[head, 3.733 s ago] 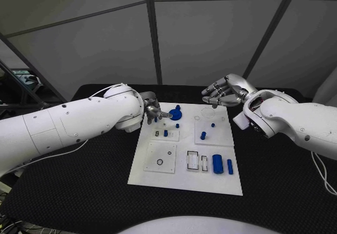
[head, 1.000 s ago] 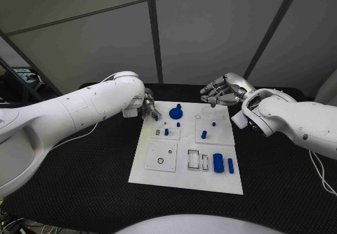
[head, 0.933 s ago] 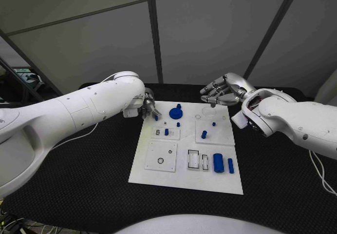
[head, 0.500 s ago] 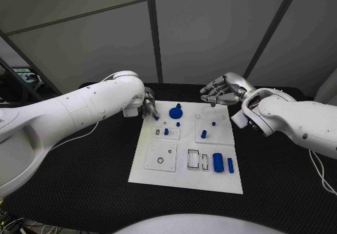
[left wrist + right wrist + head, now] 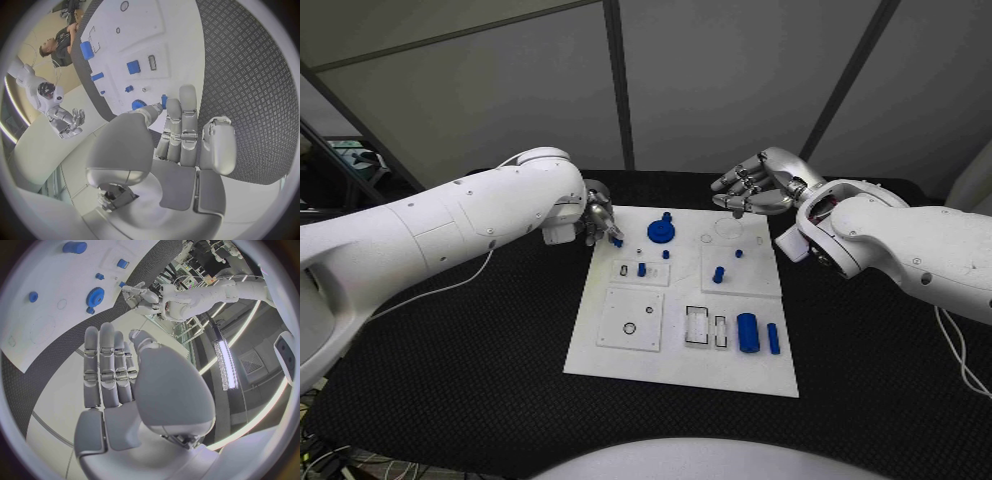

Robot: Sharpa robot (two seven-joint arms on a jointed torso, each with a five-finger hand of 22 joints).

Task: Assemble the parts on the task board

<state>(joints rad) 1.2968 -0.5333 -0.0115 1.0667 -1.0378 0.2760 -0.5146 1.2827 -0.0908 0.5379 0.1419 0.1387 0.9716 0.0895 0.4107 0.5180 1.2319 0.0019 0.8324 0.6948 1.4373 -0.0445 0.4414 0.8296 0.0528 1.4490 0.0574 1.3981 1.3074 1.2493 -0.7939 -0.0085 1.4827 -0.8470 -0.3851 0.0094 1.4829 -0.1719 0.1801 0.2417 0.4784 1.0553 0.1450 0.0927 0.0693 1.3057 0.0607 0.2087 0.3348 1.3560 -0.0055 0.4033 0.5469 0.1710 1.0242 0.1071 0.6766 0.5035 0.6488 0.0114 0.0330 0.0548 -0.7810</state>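
- The white rectangular task board [image 5: 625, 300] lies mid-bench, small blue parts [image 5: 746, 335] on it.
- Left hand [image 5: 599, 220], beside the board's far-left corner: fingers closed on a small blue part.
- Right hand [image 5: 759, 190], over the far-right corner: fingers loosely apart, holding nothing.

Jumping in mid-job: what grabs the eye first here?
The white task board lies mid-table, dotted with small blue parts; the biggest draw is the blue gear at its far edge. The left hand hovers at the board's far left corner, and the right hand hangs over the far right, fingers curled.

Hands [image 5: 599, 218] [image 5: 759, 190] flank task board [image 5: 639, 358] far end.
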